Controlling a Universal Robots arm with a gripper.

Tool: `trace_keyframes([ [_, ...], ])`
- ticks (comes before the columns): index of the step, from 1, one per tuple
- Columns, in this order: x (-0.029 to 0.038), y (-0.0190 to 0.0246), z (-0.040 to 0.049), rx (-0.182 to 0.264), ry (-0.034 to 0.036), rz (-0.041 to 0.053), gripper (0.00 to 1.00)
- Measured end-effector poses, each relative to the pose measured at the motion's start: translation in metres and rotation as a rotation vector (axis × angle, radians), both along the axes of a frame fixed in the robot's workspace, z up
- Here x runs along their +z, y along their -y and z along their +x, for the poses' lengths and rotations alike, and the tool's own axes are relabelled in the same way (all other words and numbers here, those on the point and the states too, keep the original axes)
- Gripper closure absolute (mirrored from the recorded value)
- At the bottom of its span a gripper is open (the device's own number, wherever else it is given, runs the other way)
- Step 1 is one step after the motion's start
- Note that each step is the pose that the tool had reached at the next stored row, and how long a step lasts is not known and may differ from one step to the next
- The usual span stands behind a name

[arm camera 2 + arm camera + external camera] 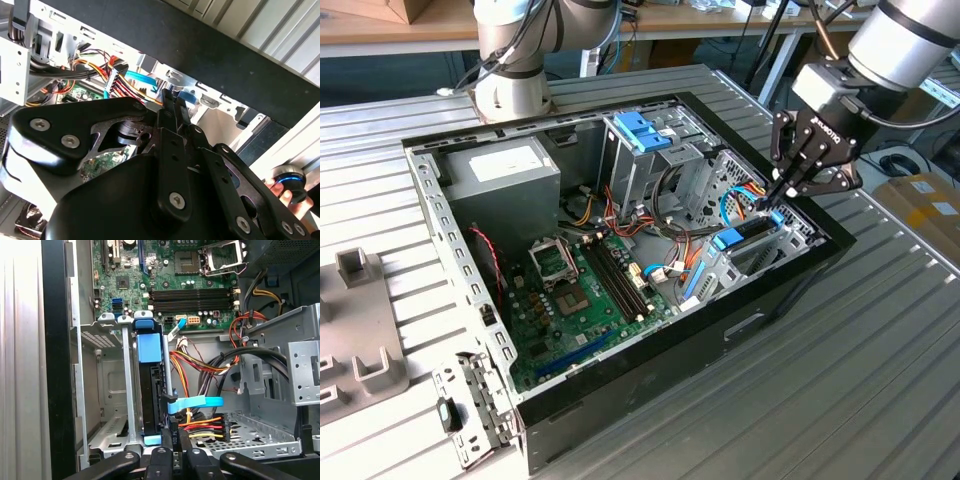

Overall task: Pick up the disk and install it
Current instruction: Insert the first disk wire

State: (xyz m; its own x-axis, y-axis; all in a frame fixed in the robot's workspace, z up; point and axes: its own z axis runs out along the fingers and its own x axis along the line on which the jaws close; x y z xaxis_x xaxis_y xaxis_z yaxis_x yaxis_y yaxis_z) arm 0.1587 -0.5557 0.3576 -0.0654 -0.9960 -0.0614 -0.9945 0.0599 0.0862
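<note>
We see one disk standing on edge in the metal drive cage of the open computer case, dark with light-blue carrier tabs. One gripper is at its end; its fingers are nearly closed. One motherboard lies beside; no writing is legible.
</note>
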Motion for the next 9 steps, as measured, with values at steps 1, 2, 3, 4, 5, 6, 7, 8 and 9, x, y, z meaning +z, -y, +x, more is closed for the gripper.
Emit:
trace_keyframes([
  [1,0.0000,0.0000,-0.0003,0.000,0.0000,-0.0001,0.83],
  [2,-0.0001,0.0000,-0.0005,0.000,0.0000,0.0001,0.83],
  [3,-0.0002,0.0000,-0.0009,0.000,0.0000,0.0001,0.83],
  [4,-0.0002,0.0000,-0.0011,0.000,0.0000,0.0000,0.83],
  [5,-0.0003,0.0000,-0.0012,0.000,0.0000,0.0000,0.83],
  [6,-0.0018,0.0000,-0.0019,0.000,0.0000,0.0000,0.83],
  [7,-0.0030,0.0007,-0.0030,0.000,0.0000,0.0001,0.83],
  [8,-0.0030,0.0008,-0.0030,0.000,0.0000,0.0001,0.83],
  [9,-0.0030,0.0010,-0.0031,0.000,0.0000,0.0001,0.83],
])
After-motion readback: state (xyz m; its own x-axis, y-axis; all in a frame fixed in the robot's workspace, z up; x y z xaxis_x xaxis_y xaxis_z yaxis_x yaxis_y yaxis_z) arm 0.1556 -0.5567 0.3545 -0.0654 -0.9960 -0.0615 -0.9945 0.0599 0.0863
